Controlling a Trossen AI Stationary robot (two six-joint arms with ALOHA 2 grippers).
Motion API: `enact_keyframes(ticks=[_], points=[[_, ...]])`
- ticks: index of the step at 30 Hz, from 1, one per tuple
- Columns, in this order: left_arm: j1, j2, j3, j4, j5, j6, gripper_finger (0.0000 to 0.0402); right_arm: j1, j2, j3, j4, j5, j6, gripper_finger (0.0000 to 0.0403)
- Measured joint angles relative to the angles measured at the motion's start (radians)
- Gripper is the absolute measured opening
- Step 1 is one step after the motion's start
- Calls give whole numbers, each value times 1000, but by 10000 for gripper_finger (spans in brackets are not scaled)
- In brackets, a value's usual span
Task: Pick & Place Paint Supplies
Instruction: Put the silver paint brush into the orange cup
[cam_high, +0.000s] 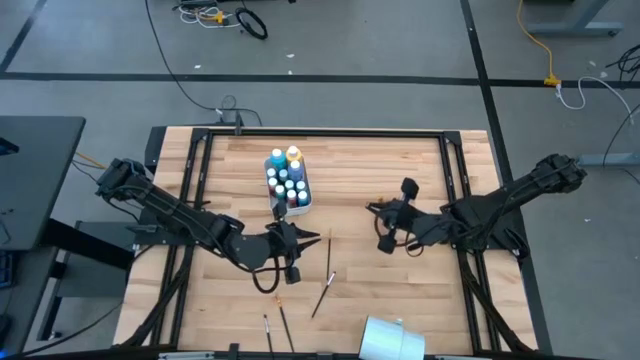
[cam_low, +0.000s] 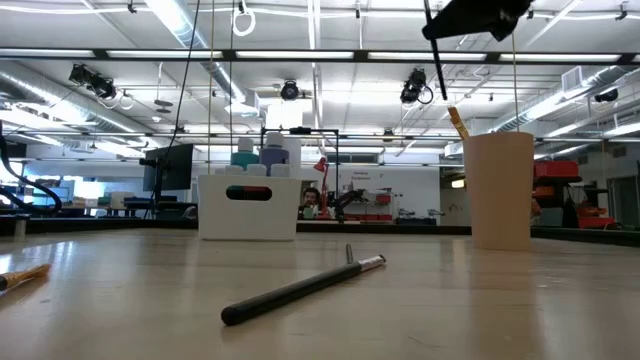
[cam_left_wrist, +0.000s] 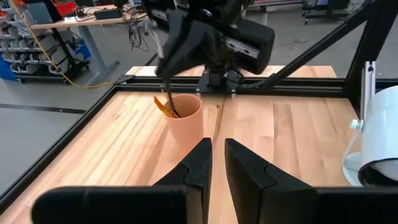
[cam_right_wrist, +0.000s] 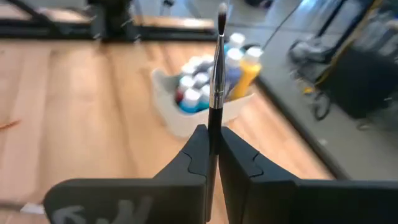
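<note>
- Paint supplies: bottles stand packed in a white caddy toward the counter's far edge, left of centre. Loose brushes lie near the front edge.
- Left jaws: mid-counter, just in front of the caddy, parted by a narrow gap and empty. Risk: a thin brush lying flat may roll or slip out of a pinch.
- Right jaws: right of centre, clamped on an upright dark-handled brush above a peach cup.
- Cup: it already holds one brush. Risk: a release off centre could strike the rim or that brush, so the new brush falls out or the light cup tips.
- Both arms: close together mid-counter. Risk: contact if both move at once.
</note>
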Motion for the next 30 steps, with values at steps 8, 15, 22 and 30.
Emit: enact_keyframes(ticks=[8, 15, 22, 30], points=[[0, 0, 0, 0, 2, 0, 54, 2, -1, 0, -228, -72, 62, 17], [0, 0, 0, 0, 6, 0, 54, 1, -1, -4, -263, -123, 92, 17], [0, 0, 0, 0, 7, 0, 54, -6, 2, -113, -231, -160, 61, 20], [0, 0, 0, 0, 7, 0, 54, -41, 3, -164, -227, -164, 42, 34]])
